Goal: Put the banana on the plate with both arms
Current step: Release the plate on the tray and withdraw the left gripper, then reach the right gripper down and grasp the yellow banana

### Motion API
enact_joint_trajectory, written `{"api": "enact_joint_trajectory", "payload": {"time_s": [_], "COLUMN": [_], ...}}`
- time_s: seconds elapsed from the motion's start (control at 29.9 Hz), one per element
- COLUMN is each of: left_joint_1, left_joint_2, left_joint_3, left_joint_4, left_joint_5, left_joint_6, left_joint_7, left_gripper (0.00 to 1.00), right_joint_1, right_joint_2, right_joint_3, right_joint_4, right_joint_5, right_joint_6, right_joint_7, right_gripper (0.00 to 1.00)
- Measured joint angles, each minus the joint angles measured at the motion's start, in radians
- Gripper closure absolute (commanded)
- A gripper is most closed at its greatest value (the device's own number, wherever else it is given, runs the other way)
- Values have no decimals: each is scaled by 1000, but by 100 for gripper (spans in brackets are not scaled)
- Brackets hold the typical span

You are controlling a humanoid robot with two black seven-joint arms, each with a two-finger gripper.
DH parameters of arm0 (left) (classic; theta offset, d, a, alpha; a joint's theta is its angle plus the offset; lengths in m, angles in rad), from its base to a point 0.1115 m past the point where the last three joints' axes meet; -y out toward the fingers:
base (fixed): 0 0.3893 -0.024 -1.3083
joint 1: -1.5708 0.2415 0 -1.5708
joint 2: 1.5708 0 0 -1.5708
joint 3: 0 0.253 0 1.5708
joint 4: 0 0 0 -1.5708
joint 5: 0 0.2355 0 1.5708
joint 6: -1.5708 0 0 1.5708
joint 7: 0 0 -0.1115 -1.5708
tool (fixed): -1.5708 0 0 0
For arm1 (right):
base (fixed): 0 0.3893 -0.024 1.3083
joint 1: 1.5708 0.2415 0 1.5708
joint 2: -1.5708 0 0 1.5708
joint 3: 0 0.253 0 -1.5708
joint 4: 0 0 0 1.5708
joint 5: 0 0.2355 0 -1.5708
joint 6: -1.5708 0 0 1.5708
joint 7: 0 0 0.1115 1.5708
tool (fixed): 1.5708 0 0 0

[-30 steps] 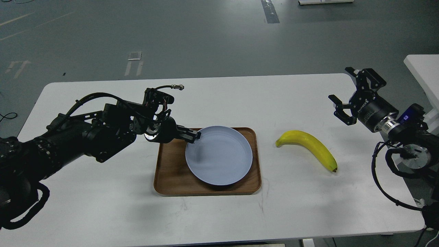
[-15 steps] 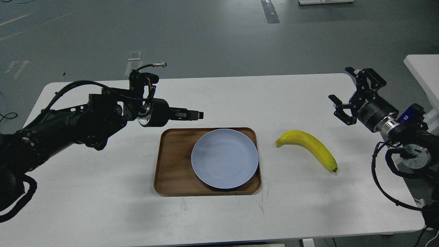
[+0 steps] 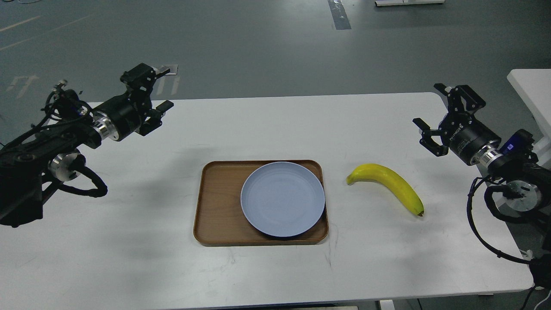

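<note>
The yellow banana lies on the white table, right of the tray, greenish stem to the left and dark tip to the lower right. The pale blue plate lies flat on the right part of a brown wooden tray. My left gripper is open and empty, held above the table's far left, well away from the plate. My right gripper is open and empty, held above the table's far right, up and to the right of the banana.
The table's far edge runs behind both grippers, with grey floor beyond. Another white table's corner stands at the far right. Black cables hang from my right arm near the table's right edge.
My left gripper let go of the plate's left rim, the plate settled flat on the tray, and the left arm drew back up and to the far left. The right arm has not moved.
</note>
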State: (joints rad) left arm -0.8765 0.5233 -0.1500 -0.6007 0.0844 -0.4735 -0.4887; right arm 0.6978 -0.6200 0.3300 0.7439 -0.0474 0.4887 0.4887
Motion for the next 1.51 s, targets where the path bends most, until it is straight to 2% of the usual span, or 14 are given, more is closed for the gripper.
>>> {"api": "enact_joint_trajectory", "payload": {"time_s": [0.13, 0.23, 0.5, 0.64, 0.74, 0.9, 1.1, 1.24, 1.4, 1.44, 1.47, 1.51], "left_joint_1": [129, 181, 198, 198, 196, 195, 197, 197, 196, 196, 196, 195], "left_joint_2": [19, 20, 17, 15, 15, 23, 35, 48, 54, 55, 55, 55], "left_joint_3": [-184, -255, -276, -276, -275, -275, -275, -275, -275, -275, -276, -276], "left_joint_4": [5, 6, 6, 1, -1, -1, -1, -2, -2, -2, -2, -2], "left_joint_5": [-13, -14, -14, -13, -9, -6, -6, -6, -6, -6, -6, -7], "left_joint_6": [-14, -15, -15, -15, -16, -15, -15, -15, -15, -15, -15, -15], "left_joint_7": [0, 0, 0, 0, 0, 0, 0, 0, 0, 0, 0, 0], "left_gripper": [2, 2, 2, 2, 2, 2, 2, 2, 2, 2, 2, 2], "right_joint_1": [3, 15, 133, 251, 372, 505, 516, 513, 499, 496, 495, 494], "right_joint_2": [-27, -59, -182, -199, -178, -122, -26, 32, 83, 88, 90, 91], "right_joint_3": [-2, -3, -6, -108, -282, -522, -617, -696, -749, -753, -754, -756], "right_joint_4": [11, 27, 128, 166, 171, 156, 94, 53, 32, 29, 27, 26], "right_joint_5": [-43, -145, -729, -1005, -1173, -1329, -1411, -1421, -1422, -1422, -1422, -1422], "right_joint_6": [0, 0, 0, 0, 0, 0, -5, -54, -133, -139, -142, -144], "right_joint_7": [0, 0, 0, 0, 0, 0, 0, 0, 0, 0, 0, 0], "right_gripper": [0, 0, 0, 0, 0, 0, 0, 1, 10, 17, 31, 39]}}
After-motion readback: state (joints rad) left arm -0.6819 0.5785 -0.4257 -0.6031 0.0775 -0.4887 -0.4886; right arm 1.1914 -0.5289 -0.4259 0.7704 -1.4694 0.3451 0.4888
